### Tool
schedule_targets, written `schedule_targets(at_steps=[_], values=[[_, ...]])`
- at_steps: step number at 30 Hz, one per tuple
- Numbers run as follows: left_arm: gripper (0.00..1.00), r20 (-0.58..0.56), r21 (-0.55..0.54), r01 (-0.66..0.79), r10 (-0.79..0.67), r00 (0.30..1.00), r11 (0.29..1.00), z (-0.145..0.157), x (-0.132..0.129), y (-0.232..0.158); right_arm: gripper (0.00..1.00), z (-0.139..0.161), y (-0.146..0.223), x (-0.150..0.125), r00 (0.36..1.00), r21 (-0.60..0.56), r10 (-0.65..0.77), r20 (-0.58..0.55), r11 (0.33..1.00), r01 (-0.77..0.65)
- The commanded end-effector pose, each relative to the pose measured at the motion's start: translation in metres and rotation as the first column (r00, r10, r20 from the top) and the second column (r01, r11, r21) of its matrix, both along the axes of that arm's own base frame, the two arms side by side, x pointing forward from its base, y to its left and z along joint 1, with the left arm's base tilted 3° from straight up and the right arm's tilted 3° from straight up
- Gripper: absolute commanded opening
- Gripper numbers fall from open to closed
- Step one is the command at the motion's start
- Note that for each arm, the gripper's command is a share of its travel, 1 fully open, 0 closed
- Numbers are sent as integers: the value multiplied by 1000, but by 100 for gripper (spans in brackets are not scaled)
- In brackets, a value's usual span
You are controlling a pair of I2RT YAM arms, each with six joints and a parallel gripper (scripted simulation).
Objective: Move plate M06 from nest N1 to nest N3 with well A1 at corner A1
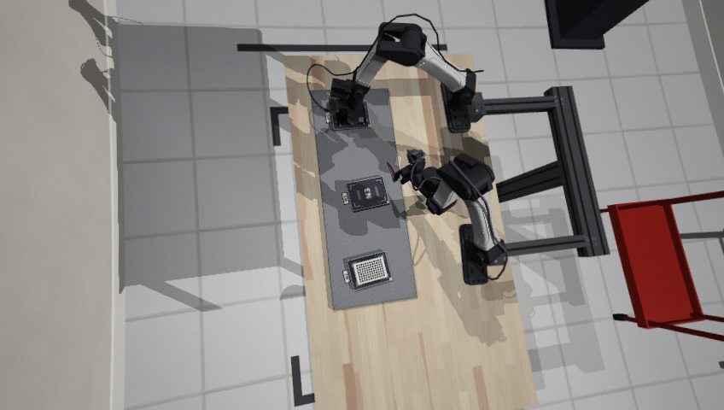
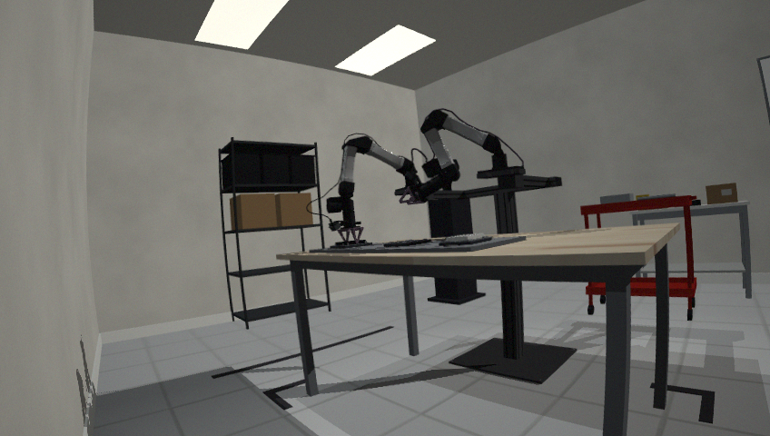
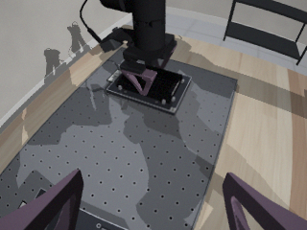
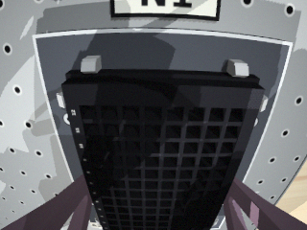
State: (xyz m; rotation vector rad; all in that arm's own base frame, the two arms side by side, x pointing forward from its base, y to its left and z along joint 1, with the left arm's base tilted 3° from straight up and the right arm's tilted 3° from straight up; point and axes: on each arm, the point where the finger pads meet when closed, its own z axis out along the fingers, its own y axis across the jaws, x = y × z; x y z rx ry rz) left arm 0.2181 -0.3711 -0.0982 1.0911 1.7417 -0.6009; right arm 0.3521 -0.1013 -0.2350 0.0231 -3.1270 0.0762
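Black plate M06 (image 4: 158, 96) (image 3: 165, 88) sits in nest N1 (image 4: 134, 53), its 12 end toward the N1 sign (image 4: 165, 7); its A1 end is out of view. My right gripper (image 4: 158, 180) (image 2: 350, 236) points down over it, shut on the plate, one finger against each long side. Landing nest N3 (image 1: 357, 202) is empty on the deck's middle. A white plate (image 1: 370, 270), taken as M09, sits on the nest at the deck's other end; its label is unreadable. My left gripper (image 3: 153, 179) (image 2: 411, 197) is open and empty above the deck's edge near N3.
The grey perforated deck (image 1: 345, 238) (image 3: 144, 144) lies on the wooden table (image 1: 386, 350) (image 2: 583, 248). The left arm (image 1: 464, 178) reaches in beside N3, between the right arm (image 1: 373, 66) and the white plate. Small raised locators (image 4: 91, 64) stand round nest N1.
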Motion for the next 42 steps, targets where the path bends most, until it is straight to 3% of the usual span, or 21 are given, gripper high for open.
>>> schedule_targets(at_steps=[1, 2, 8, 16, 20, 25, 31, 33, 42], values=[[100, 28, -65, -12, 13, 1000, 998, 18, 6, -9, 72, 20, 1, 15, 999, 5, 6, 52, 1000, -7], [100, 28, -65, -12, 13, 1000, 998, 18, 6, -9, 81, 24, 4, 12, 999, 8, 9, 40, 1000, -10], [100, 28, -65, -12, 13, 1000, 998, 18, 6, -9, 81, 54, 6, 11, 999, 9, 5, 40, 1000, -5], [100, 36, -12, 19, -19, 999, 1000, 13, 7, -9, 81, 50, 17, 16, 996, -5, -55, 75, 998, 56], [100, 21, 97, 86, -88, 996, 992, 3, -5, -12, 81, 51, 69, 14, 993, 1, -91, 81, 996, 91], [100, -73, 241, 143, -129, 989, 960, -20, -16, -11, 81, 32, 148, -15, 998, -2, -60, -16, 998, 60], [100, -199, 371, 191, -123, 972, 909, -38, -26, -4, 81, 26, 242, -32, 999, -13, -4, -42, 1000, 4], [100, -199, 371, 191, -123, 972, 909, -38, -26, -4, 81, 26, 242, -32, 999, -13, -4, -42, 1000, 4], [100, -416, 460, 256, -48, 908, 850, -26, -45, 2, 81, 21, 326, -37, 997, -20, 68, -29, 997, -69]])
